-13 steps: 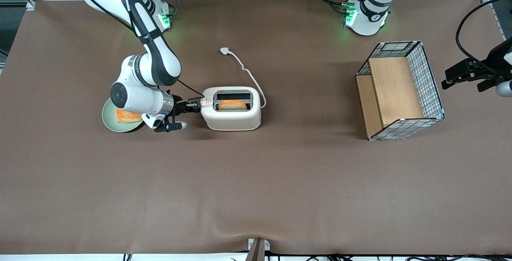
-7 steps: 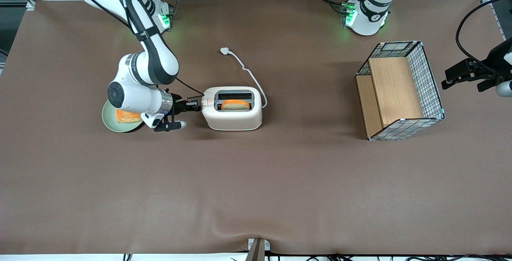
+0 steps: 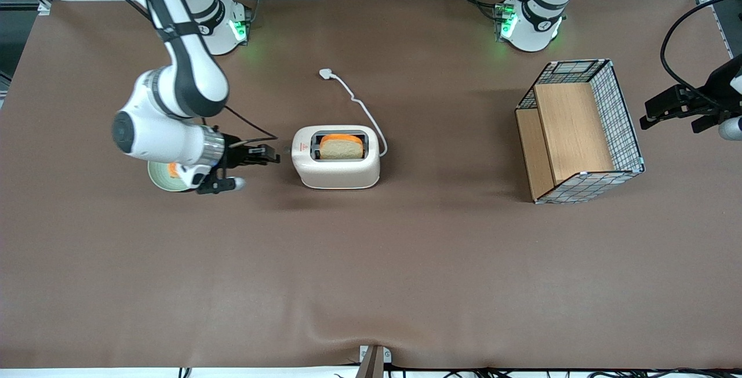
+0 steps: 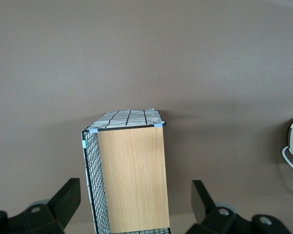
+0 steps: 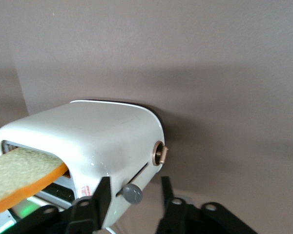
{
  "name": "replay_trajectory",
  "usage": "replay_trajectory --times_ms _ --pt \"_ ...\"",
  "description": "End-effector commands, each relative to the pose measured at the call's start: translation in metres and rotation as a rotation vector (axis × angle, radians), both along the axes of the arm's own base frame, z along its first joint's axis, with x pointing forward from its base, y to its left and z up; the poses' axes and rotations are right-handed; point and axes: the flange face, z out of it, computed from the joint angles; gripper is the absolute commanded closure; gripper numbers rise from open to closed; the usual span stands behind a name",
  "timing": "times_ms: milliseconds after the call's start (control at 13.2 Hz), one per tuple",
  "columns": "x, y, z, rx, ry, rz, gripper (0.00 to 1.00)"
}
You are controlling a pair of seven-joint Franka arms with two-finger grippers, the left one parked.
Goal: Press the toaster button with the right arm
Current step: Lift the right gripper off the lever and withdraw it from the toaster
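The cream-white toaster (image 3: 336,164) stands mid-table with a slice of bread (image 3: 341,147) sticking up out of its top slot. My right arm (image 3: 174,85) reaches down beside it, toward the working arm's end of the table. The gripper (image 3: 271,155) hovers a short gap away from the toaster's narrow end wall. In the right wrist view the gripper (image 5: 135,181) is open, and the grey toaster button (image 5: 132,193) sits between the two black fingers (image 5: 103,192), touching neither. A brass-ringed dial (image 5: 159,153) sits on the same wall of the toaster (image 5: 97,141).
A green plate (image 3: 157,178) with a piece of toast lies under my wrist. The toaster's white cord ends in a plug (image 3: 326,73) farther from the front camera. A wire basket (image 3: 579,128) with wooden panels stands toward the parked arm's end; it fills the lower middle of the left wrist view (image 4: 132,175).
My gripper has drawn back from the toaster's end wall toward the working arm's end of the table. The bread has risen higher in the slot.
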Motion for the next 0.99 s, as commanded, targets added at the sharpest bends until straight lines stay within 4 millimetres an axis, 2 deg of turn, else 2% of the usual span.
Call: replay_trajectory --times_ms 0,152,380,608,912 --pt "0.014 -0.026 0.039 -0.055 0.002 0.033 0.00" --pt "0.021 -0.052 0.064 -0.110 0.003 0.045 0.00" --pt "0.024 -0.108 0.102 -0.208 -0.048 0.027 0.00" --pt "0.014 -0.144 0.146 -0.318 -0.127 0.048 0.00" --pt "0.000 -0.209 0.206 -0.375 -0.181 -0.018 0.00"
